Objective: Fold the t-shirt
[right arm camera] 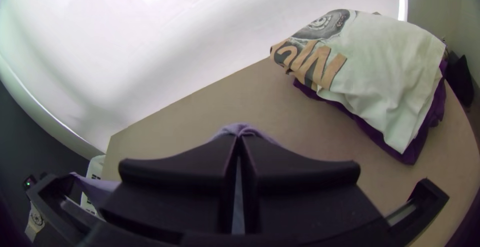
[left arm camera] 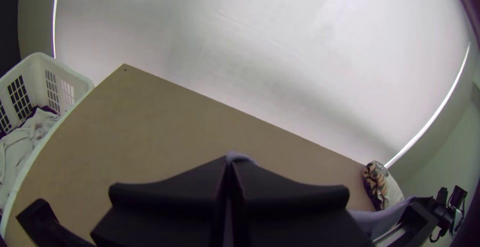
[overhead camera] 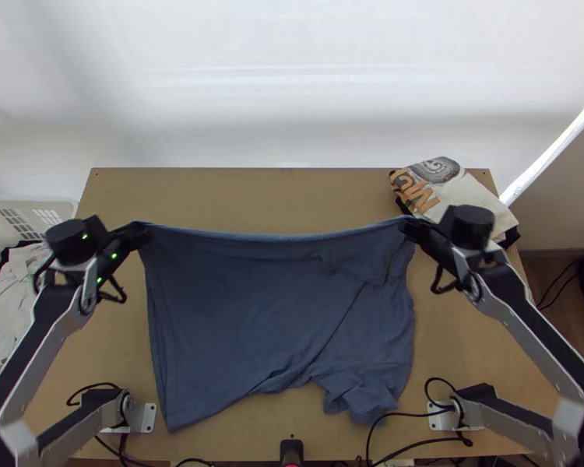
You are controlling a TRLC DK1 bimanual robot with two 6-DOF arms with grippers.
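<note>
A dark blue t-shirt (overhead camera: 245, 311) is stretched between the two grippers, its upper edge taut and nearly straight, its lower part lying on the table with a bunched portion at the lower right. My left gripper (overhead camera: 142, 230) is shut on the upper left corner; in the left wrist view, a bit of cloth (left arm camera: 240, 157) pokes out at the tips of the left gripper (left arm camera: 230, 163). At the upper right corner my right gripper (overhead camera: 410, 226) is shut on the fabric, and in the right wrist view a cloth fold (right arm camera: 241, 128) sticks out beyond the right gripper (right arm camera: 239, 139).
A stack of folded clothes (overhead camera: 448, 191), white printed cloth over purple, lies at the table's back right corner. Beside the table's left edge stands a white basket (overhead camera: 39, 208) with clothes inside. Cables (overhead camera: 401, 415) run along the near edge.
</note>
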